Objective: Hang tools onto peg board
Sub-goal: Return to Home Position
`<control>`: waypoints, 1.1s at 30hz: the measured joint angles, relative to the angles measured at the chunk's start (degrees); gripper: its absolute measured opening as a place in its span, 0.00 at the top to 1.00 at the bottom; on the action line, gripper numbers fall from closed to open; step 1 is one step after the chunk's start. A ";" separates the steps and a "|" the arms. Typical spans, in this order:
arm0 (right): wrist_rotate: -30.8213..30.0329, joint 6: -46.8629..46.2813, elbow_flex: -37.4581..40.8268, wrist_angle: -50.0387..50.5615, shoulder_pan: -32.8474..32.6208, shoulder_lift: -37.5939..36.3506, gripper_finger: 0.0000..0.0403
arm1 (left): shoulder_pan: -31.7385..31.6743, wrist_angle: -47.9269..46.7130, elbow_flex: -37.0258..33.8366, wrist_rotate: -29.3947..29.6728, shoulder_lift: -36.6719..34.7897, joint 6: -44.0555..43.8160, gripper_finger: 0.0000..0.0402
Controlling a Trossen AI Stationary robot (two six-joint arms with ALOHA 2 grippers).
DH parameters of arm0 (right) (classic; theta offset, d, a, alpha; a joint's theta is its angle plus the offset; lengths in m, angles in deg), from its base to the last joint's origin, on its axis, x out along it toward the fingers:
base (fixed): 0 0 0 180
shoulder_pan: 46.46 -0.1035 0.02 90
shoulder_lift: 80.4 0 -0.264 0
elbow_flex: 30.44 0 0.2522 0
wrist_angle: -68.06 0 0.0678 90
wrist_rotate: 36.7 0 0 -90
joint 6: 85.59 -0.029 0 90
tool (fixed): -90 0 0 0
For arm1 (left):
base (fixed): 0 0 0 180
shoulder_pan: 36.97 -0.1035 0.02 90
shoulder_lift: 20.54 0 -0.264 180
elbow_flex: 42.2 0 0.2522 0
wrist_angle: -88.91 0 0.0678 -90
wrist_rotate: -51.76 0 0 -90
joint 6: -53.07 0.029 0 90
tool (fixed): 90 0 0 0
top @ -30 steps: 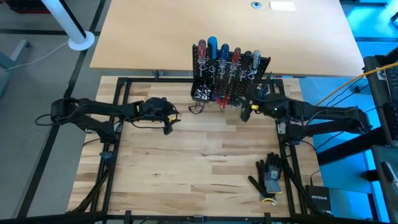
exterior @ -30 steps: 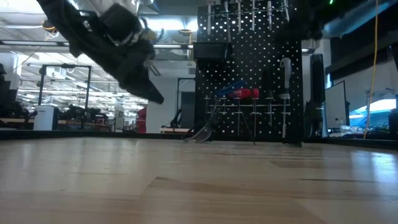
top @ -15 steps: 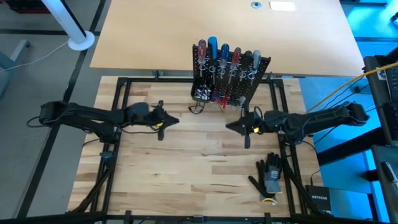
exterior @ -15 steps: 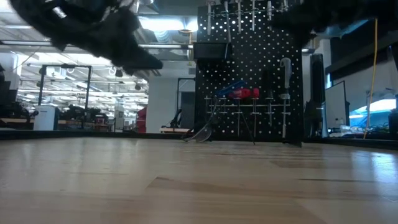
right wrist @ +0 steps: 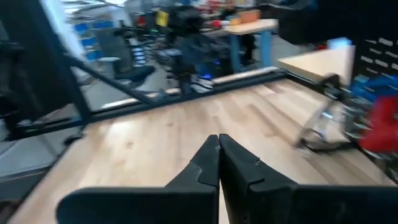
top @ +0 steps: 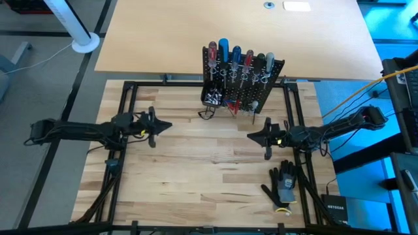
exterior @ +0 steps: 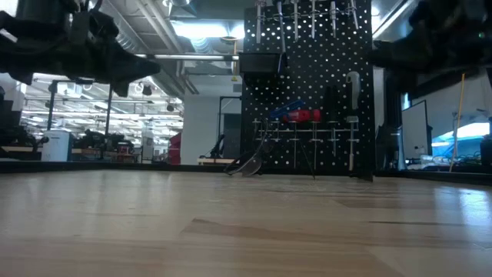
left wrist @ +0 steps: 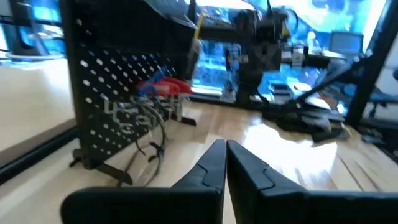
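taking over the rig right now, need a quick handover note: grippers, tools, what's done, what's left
Left gripper: shut, empty, over the table's left side, apart from the peg board.
Right gripper: shut, empty, over the right side, near the glove.
Tools: standing in the board's rings at the table's far edge.
Done: hanging, as far as shows; no loose tool in view.
Left: probably only parking both arms.

peg board [top: 250,96], glove [top: 283,185] on table [top: 196,176]
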 joint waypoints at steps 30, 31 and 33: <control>-2.44 -1.63 7.20 17.72 0.07 -23.17 0.99 | -0.20 -29.46 -2.36 10.22 -30.18 -2.13 1.00; -2.49 -1.55 7.20 19.02 0.06 -25.20 0.99 | -0.20 -30.72 -2.36 10.24 -31.37 -2.58 1.00; -2.42 -1.30 7.24 20.74 0.04 -29.10 0.99 | -0.20 -31.85 -2.36 10.14 -33.59 -3.60 0.99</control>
